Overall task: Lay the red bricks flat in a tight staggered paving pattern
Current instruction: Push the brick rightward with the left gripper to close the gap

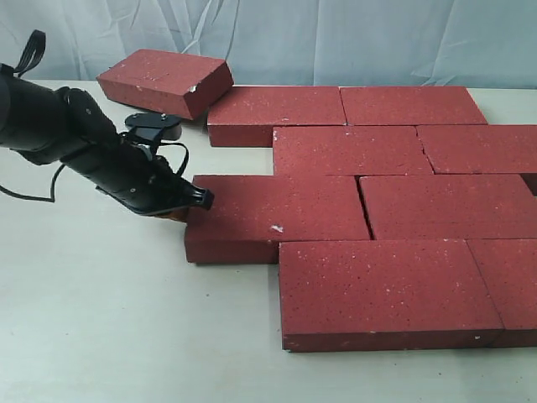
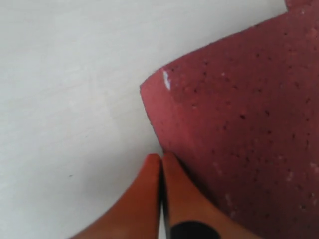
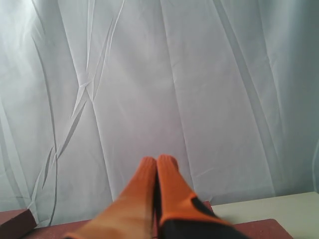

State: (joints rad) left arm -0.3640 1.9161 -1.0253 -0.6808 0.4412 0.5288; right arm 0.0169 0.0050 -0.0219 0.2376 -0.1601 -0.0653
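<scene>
Several dark red speckled bricks lie flat in staggered rows on the table, among them one at the left end of the third row. One more brick rests tilted at the back left, leaning on a flat brick. My left gripper is shut and empty, its orange tips touching the left end face of that third-row brick. In the left wrist view the gripper presses beside the brick's corner. My right gripper is shut and empty, raised and facing the curtain, out of the exterior view.
A pale curtain hangs behind the table. Bare table surface lies to the left and front of the bricks. The left arm's black body stretches in from the left edge. A brick edge shows low in the right wrist view.
</scene>
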